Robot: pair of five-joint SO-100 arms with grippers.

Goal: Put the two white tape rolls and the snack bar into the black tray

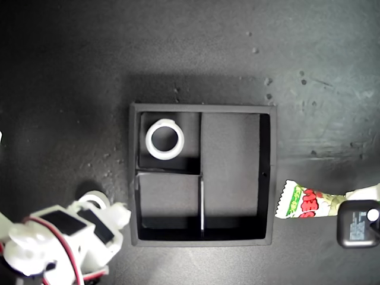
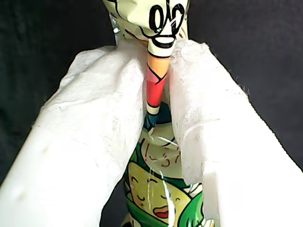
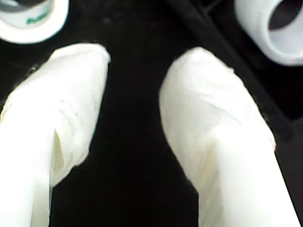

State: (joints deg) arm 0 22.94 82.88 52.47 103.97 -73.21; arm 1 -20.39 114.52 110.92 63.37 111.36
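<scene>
From the exterior view, one white tape roll (image 1: pixel 164 140) already sits in a small compartment of the black tray (image 1: pixel 202 240), and the snack bar (image 1: pixel 309 203) lies just outside the tray wall, on that view's right. In the first wrist view, our first gripper (image 2: pixel 158 80) is clenched on the bar, the wrapper pinched between its pads. In the second wrist view, our second gripper (image 3: pixel 132 75) is spread wide with nothing in it, the other tape roll (image 3: pixel 29 20) just beyond one fingertip. We'd say we're at the bar step: next, lift it over the wall into the long compartment.

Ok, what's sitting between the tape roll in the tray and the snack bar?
In the exterior view, just the black tray's divider, its bare long compartment and outer wall separate the tape roll from the snack bar.
</scene>
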